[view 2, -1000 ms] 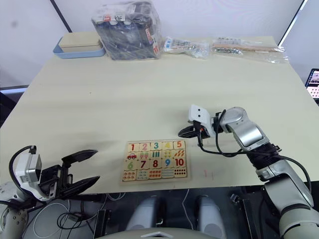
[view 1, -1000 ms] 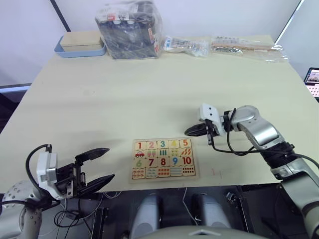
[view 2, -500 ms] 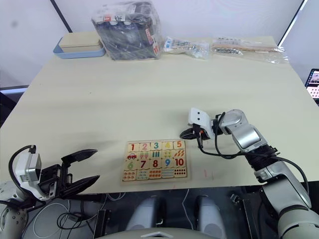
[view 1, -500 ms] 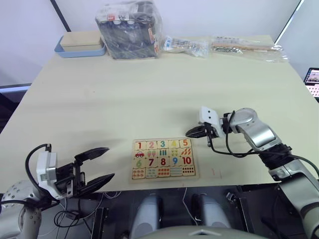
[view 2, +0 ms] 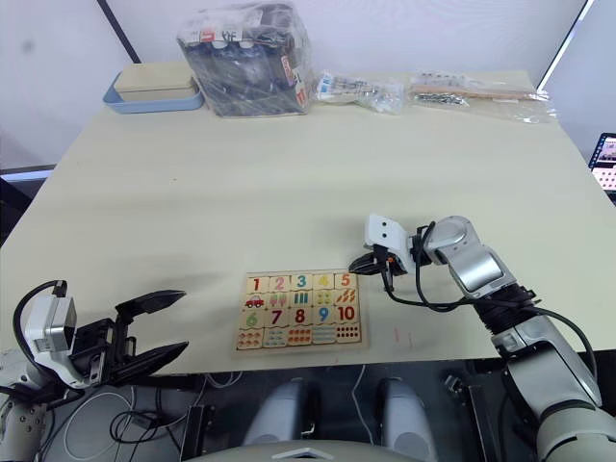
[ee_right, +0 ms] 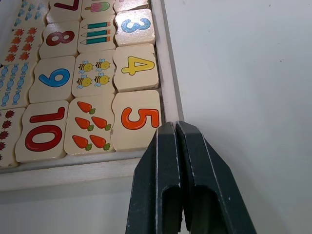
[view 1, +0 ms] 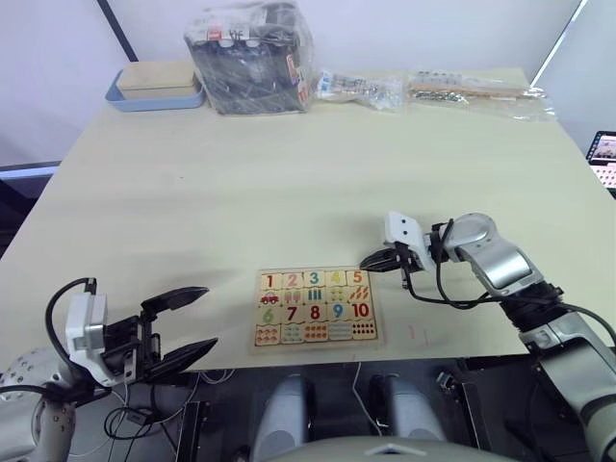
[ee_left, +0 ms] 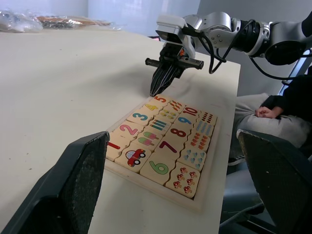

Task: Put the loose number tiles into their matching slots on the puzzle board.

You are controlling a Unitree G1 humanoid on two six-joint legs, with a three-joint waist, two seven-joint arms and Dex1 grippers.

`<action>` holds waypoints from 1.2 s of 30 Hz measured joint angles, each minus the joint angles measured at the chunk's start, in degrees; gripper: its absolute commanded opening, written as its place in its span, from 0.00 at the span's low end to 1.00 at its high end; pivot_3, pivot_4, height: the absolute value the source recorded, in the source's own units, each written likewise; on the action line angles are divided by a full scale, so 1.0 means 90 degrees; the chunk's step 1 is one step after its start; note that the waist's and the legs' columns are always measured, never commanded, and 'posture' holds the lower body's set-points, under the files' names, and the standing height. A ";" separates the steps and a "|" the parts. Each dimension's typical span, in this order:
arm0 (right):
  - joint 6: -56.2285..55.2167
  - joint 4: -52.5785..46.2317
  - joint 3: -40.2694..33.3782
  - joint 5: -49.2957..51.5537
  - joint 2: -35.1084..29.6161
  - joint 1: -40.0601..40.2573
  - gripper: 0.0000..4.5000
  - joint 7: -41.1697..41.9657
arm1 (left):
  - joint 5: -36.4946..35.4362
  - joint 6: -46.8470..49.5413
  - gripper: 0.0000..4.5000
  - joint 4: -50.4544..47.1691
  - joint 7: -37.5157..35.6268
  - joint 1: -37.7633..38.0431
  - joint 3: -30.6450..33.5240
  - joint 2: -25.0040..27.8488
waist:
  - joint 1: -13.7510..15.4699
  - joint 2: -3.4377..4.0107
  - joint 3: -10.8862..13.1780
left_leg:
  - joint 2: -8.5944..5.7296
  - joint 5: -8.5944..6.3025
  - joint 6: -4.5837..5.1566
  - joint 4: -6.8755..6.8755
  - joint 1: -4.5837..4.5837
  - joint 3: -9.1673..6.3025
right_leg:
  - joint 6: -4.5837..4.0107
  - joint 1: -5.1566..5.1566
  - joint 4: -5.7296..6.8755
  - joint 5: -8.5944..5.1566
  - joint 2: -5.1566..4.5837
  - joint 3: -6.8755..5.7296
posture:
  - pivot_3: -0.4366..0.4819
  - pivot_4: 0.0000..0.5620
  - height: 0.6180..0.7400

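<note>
The puzzle board (view 1: 318, 346) lies flat near the table's front edge. Number tiles 1 (view 1: 270, 282) to 5 (view 1: 357, 277) sit in its far row, each in a slot. In the right wrist view the 5 tile (ee_right: 140, 118), the 4 tile (ee_right: 138, 66) and the 3 tile (ee_right: 134, 25) lie level inside the rim (ee_right: 166, 73). My right gripper (view 1: 366, 261) is shut and holds nothing. Its tip hovers just outside the board's far right corner, beside the 5. My left gripper (view 1: 197, 322) is open and holds nothing, at the table's front left edge, left of the board.
A blue tray (view 1: 154, 96) with a wooden box stands at the back left. Beside it is a clear bag of dark items (view 1: 252, 53). Smaller plastic bags (view 1: 361, 87) (view 1: 472, 89) lie along the back edge. A seated person (ee_left: 273, 105) shows beyond the table's right side.
My right gripper has edged slightly nearer along the board's right corner, still shut. My left gripper has stayed in place. The tiles have not moved.
</note>
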 measured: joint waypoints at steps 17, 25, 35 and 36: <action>-0.0444 -0.1196 -0.1331 0.0879 -0.0235 0.1175 0.01 -0.0066 | 0.0140 0.0017 1.00 -0.0126 0.0534 0.0243 0.0018 -0.0058 | 0.0027 -0.0003 -0.0002 | 0.0002 0.0000 0.0000 0.0002 0.0009 0.0000 | 0.0000 0.0015 -0.0002 0.0000 0.0000 -0.0002 | 0.48 0.27 1.00; -0.0470 -0.1690 -0.2463 0.1588 -0.0821 0.2784 0.53 0.0006 | 0.0291 0.0424 1.00 -0.0456 0.1605 0.0654 0.0032 -0.0248 | 0.0105 -0.0011 -0.0006 | 0.0007 -0.0003 0.0004 -0.0011 0.0069 0.0009 | -0.0023 0.0060 -0.0002 -0.0017 -0.0007 0.0021 | 0.48 0.27 1.00; -0.0946 -0.2343 -0.3822 0.1965 -0.0933 0.4714 0.99 -0.0462 | 0.0366 0.0884 1.00 -0.0637 0.2683 0.1140 0.0368 -0.0305 | 0.0158 -0.0015 -0.0010 | 0.0017 -0.0003 0.0003 -0.0012 0.0088 0.0023 | -0.0023 0.0056 0.0004 -0.0019 0.0006 0.0045 | 0.48 0.27 1.00; -0.0953 -0.2376 -0.3928 0.1995 -0.0927 0.4847 0.99 -0.0550 | 0.0369 0.0923 1.00 -0.0641 0.2792 0.1151 0.0420 -0.0312 | 0.0164 -0.0015 -0.0010 | 0.0017 -0.0003 0.0003 -0.0012 0.0088 0.0023 | -0.0023 0.0056 0.0004 -0.0019 0.0005 0.0046 | 0.48 0.27 1.00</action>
